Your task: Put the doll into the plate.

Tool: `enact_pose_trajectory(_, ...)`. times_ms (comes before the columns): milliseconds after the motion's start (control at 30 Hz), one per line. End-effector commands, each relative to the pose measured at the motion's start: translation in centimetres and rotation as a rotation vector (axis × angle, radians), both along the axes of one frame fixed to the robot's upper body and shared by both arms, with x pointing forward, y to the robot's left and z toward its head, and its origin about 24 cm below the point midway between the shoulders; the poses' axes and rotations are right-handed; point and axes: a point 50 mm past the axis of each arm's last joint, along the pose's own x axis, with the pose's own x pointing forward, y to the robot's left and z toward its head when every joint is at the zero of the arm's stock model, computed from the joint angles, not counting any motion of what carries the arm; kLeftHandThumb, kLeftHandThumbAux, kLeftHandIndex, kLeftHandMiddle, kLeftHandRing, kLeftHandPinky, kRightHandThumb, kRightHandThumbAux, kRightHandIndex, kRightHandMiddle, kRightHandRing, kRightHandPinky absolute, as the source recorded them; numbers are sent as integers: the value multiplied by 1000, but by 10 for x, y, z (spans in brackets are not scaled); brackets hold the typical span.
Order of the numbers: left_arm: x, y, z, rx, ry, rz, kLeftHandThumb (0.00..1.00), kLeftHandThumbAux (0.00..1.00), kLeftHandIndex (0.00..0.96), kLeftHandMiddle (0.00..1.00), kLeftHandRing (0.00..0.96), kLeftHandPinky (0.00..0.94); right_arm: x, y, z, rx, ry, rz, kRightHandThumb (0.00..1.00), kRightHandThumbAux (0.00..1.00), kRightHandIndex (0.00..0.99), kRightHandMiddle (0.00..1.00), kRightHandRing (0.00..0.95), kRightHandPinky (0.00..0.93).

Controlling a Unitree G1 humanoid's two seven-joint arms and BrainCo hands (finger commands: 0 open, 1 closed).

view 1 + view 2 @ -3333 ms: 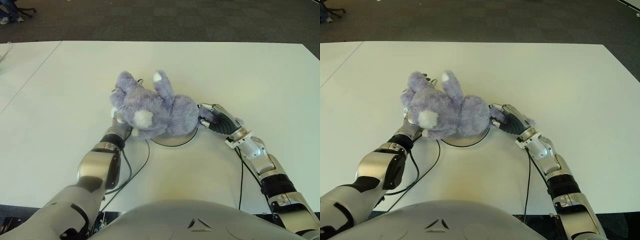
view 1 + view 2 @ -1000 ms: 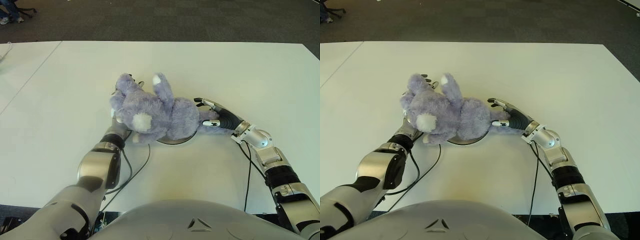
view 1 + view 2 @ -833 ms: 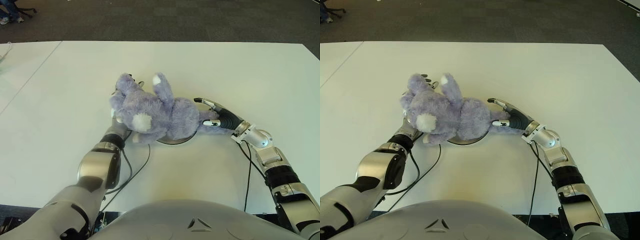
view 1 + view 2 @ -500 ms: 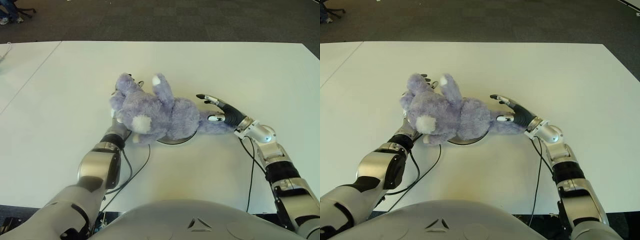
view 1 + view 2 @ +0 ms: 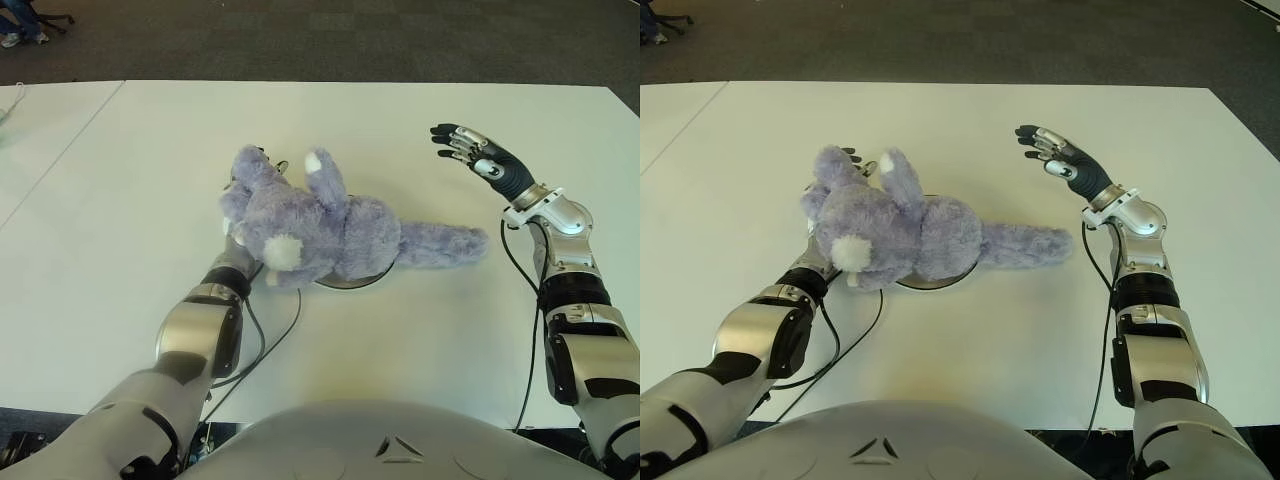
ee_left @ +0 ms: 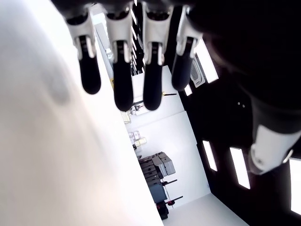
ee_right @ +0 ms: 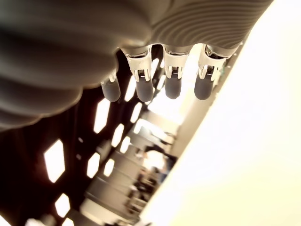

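Purple doll (image 5: pixel 330 225) lies across plate (image 5: pixel 352 281), released. My right robot hand (image 5: pixel 478 157) has lifted clear, fingers spread, empty. Left robot hand (image 5: pixel 243 245) beneath doll's head, fingers extended. Placement looks done.

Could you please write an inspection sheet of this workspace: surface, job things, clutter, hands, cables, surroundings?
Surface: white table, bare in front.
Job things: purple doll lies across the plate; one limb reaches onto the table to the robot's right.
Clutter: nothing seen.
Hands: left hand mostly hidden behind the doll's head, fingers straight in its wrist view; right hand raised to the right of the doll, open, holding nothing.
Cables: black cables along both forearms; the left one loops over the table.
Surroundings: dark carpet beyond the table.
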Motion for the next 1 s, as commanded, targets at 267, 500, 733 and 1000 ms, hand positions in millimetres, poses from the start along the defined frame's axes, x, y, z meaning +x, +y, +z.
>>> enact_pose_trajectory(267, -79, -3, -89, 14, 437, 27, 0, 582, 274, 346, 352, 345, 16, -23, 13, 347, 92, -27, 0, 409, 0, 0, 0, 0)
enact_pose_trajectory(500, -79, -3, -89, 7, 428, 33, 0, 584, 275, 349, 355, 331, 22, -30, 7, 467, 131, -74, 0, 470, 0, 0, 0, 0)
enact_pose_trajectory(733, -78, -3, -89, 8, 431, 31, 0, 587, 270, 344, 348, 335, 25, -28, -17, 567, 203, -185, 0, 545, 0, 0, 0, 0)
enact_pose_trajectory(1000, -77, -4, -88, 6, 429, 30, 0, 566, 264, 340, 344, 323, 22, -23, -53, 555, 312, -417, 0, 662, 3, 0, 0, 0)
